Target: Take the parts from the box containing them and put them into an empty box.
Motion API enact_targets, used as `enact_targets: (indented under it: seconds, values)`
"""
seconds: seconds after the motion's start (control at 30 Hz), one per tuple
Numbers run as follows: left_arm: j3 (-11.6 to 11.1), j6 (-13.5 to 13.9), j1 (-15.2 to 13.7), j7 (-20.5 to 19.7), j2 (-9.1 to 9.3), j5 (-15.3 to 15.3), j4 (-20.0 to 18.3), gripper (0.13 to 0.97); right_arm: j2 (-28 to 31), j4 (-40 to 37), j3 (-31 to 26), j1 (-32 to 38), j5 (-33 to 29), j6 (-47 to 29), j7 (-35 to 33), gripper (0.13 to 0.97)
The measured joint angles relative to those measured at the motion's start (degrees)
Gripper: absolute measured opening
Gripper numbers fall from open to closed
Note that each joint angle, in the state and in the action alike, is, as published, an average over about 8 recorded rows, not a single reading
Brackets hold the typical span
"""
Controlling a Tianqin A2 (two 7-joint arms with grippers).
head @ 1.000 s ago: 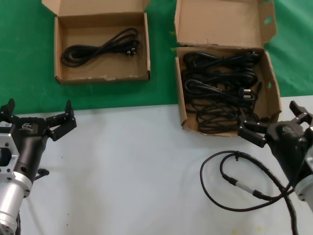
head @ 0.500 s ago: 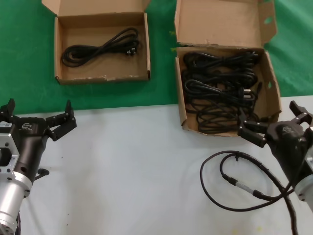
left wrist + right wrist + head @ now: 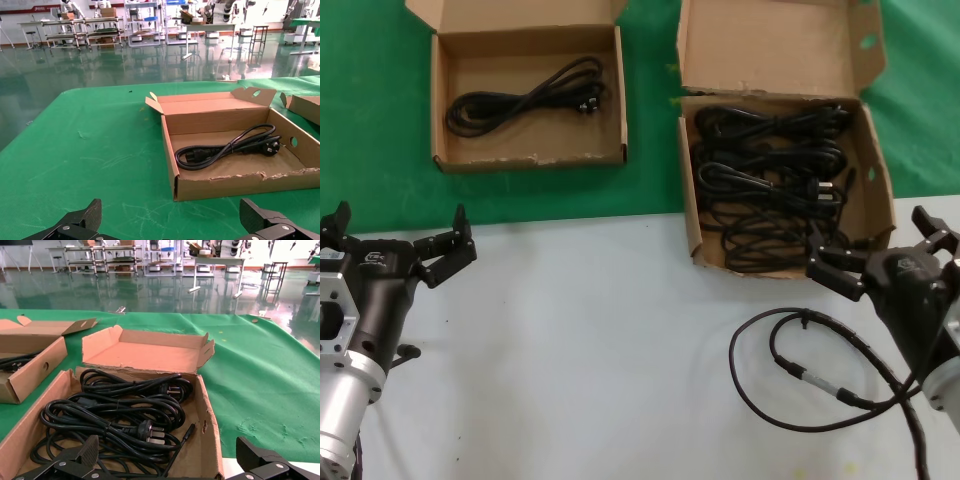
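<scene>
two cardboard boxes on the far green cloth of a counter (image 3: 620, 330), grey-white on its near half. on the right, the larger box (image 3: 873, 170) with tall flap and oval cut-outs, packed with coiled black power cords (image 3: 770, 180). on the left, well apart, the smaller box (image 3: 438, 110) with frayed near rim, holding a single cord (image 3: 525, 95) laid diagonally across its floor. right gripper (image 3: 880, 255) at the larger box's near right corner, jaws spread wide and holding nothing. left gripper (image 3: 395, 245) over the pale counter near the left edge, short of the smaller box, jaws spread and likewise empty. thin looped cable (image 3: 790, 370) with silver connector on the counter beside the right arm.
</scene>
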Motion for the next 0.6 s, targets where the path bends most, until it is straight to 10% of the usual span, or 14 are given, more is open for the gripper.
enact_targets:
  seconds: [0.6]
  values:
    - [0.0, 0.0, 0.0, 0.0, 0.0, 0.0, 0.0, 0.966, 0.0, 0.0, 0.0, 0.0, 0.0, 0.0, 0.0, 0.966]
